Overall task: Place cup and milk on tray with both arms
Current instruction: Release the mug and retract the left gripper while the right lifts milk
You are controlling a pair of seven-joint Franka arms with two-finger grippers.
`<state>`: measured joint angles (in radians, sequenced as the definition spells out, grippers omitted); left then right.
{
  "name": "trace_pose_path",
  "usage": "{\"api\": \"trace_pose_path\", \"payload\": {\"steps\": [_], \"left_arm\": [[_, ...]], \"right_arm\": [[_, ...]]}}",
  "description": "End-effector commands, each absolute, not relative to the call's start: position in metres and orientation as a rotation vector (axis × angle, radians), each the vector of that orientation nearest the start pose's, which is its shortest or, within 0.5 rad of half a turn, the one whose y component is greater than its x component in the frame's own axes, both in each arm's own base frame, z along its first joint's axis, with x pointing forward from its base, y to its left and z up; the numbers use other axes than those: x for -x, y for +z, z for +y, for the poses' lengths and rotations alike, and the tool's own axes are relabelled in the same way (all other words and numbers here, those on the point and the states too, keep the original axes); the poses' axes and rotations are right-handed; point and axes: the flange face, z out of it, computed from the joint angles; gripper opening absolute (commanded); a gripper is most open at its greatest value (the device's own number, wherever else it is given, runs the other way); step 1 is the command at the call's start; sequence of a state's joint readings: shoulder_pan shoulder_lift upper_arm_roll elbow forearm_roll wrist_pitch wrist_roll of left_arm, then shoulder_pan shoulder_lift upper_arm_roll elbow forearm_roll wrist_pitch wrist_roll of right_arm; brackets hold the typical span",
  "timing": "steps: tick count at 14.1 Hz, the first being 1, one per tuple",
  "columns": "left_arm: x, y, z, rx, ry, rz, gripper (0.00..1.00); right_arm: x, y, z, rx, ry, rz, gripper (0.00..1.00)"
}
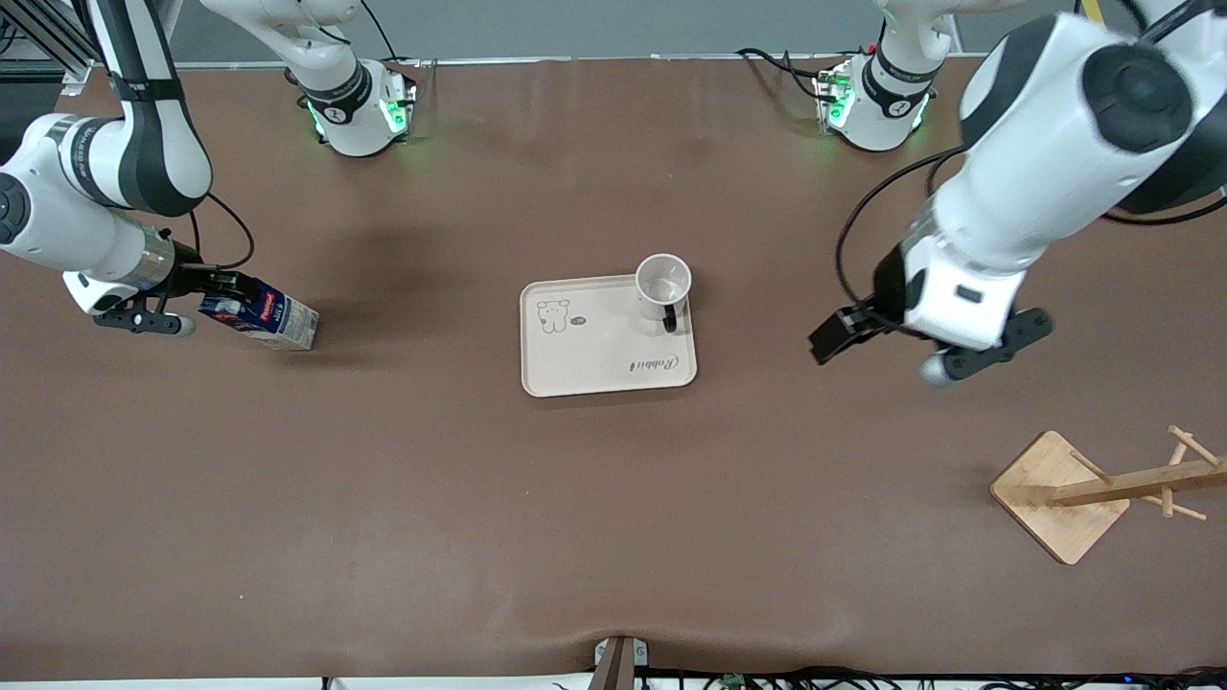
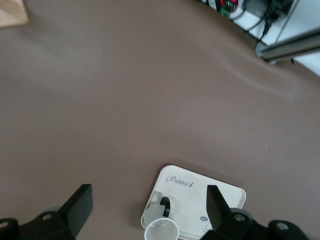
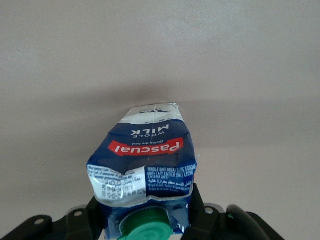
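The right gripper (image 1: 196, 287) is at the right arm's end of the surface (image 1: 613, 537), its fingers clamped on the cap end of the milk (image 1: 261, 320). The carton is tilted, its long axis running from the fingers toward the tray (image 1: 607, 335), pale lower end leading; whether that end touches the surface cannot be told. The tray lies well apart from the carton, toward the table's middle. The cup (image 1: 662, 287) already stands upright on the tray, at the corner nearest the left arm's base, handle pointing toward the front camera. The bare part of the tray is on the side facing the milk, so the path looks unobstructed.

The left gripper (image 1: 891, 345) is over bare surface between the tray and the wooden rack (image 1: 1102, 489), fingers apart and empty; this arm is drawing back from the tray.
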<state>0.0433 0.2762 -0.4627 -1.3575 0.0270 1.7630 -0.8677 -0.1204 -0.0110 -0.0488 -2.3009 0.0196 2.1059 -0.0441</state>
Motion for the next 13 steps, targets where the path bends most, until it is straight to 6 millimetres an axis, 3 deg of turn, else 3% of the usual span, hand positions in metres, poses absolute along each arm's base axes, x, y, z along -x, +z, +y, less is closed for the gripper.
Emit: {"api": "trace_pose_path", "payload": {"steps": [1, 2, 4, 6, 7, 9, 13], "left_arm": [[-0.607, 0.617, -0.171, 3.184, -0.193, -0.745, 1.00], [-0.607, 0.621, -0.153, 3.178, -0.196, -0.719, 1.00], [-0.609, 0.626, -0.124, 3.167, -0.196, -0.696, 1.00], [-0.612, 0.633, -0.086, 3.153, -0.219, -0.734, 1.00], [-0.607, 0.641, -0.080, 3.148, -0.241, -0.705, 1.00], [-0.600, 0.643, -0.075, 3.151, -0.213, -0.597, 1.00], [-0.569, 0.651, -0.043, 3.079, -0.111, -0.342, 1.00]], "right_arm": [[-0.480, 0.342, -0.069, 3.066, 0.313, 0.214, 0.11], [-0.485, 0.351, -0.061, 3.064, 0.334, 0.173, 0.00], [-0.498, 0.388, -0.043, 3.043, 0.402, 0.118, 0.00], [-0.515, 0.448, -0.015, 2.979, 0.422, 0.059, 0.00], [-0.523, 0.474, 0.008, 2.985, 0.399, -0.011, 0.00], [-0.530, 0.508, 0.070, 3.002, 0.319, -0.159, 0.00], [-0.535, 0.525, 0.213, 2.995, 0.284, -0.050, 0.00]]}}
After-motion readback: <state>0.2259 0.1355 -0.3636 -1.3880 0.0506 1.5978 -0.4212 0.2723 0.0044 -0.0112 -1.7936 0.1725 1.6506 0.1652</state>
